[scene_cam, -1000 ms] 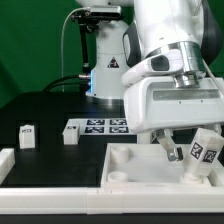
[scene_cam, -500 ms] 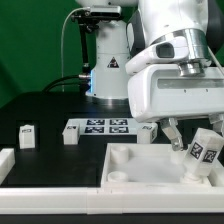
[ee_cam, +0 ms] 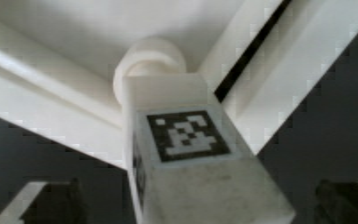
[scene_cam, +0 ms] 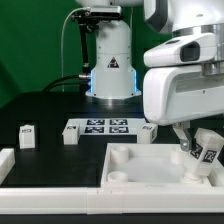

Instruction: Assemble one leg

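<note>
Wrist view puts the pincer (ee_cam: 194,207) around the leg (ee_cam: 185,140). Its two dark fingers (ee_cam: 37,200) stand spread, one on each side. We see a clear gap between each fingertip and the white block, so nothing is pinched. The leg's black-and-white tag faces the wrist camera, and its far end meets a round recess (ee_cam: 149,62) in the white piece beyond it.

From the exterior view we see the leg leaning just under the pincer, with its lower end down inside the large white tray-like piece (scene_cam: 122,168). One dark finger shows beside the leg; we cannot make out the other from this side.

Moving away from the pincer toward the exterior view's left, a spare block (scene_cam: 150,131) stands on the black table (scene_cam: 45,110), near the tray-like piece's far edge. Past it lies the marker board (scene_cam: 100,126), flat on the table. A second block (scene_cam: 71,133) stands just beside the board's other end. A third block (scene_cam: 28,136) stands further out, well apart from the pincer. Behind the board, the arm's white base (scene_cam: 110,60) rises from the table.
</note>
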You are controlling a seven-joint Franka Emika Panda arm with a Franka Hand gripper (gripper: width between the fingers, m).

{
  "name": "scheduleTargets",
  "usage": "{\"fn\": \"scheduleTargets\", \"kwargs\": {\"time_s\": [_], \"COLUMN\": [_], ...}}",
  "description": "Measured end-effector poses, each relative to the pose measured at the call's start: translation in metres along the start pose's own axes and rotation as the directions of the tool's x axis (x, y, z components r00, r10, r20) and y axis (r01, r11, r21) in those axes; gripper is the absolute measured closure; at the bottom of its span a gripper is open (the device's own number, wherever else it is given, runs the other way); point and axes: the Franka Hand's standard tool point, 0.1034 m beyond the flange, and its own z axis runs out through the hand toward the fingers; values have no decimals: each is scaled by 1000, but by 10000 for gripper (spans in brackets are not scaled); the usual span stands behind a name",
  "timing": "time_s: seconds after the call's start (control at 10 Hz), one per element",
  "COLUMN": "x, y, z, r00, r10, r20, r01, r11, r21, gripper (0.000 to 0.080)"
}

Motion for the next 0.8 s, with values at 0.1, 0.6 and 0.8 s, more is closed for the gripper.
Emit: {"fn": "scheduleTargets", "kwargs": {"time_s": [0.1, 0.6, 0.8], "x": [-3, -4, -5], "y": [-2, 1, 1], "z": [0, 8, 8], "r00": [994, 979, 979], "r10": [0, -13, -13], "r20": [107, 204, 204], "r01": [-3, 1, 1], "r11": [1000, 998, 998], "r21": [31, 60, 60], "gripper": [150, 259, 396]}}
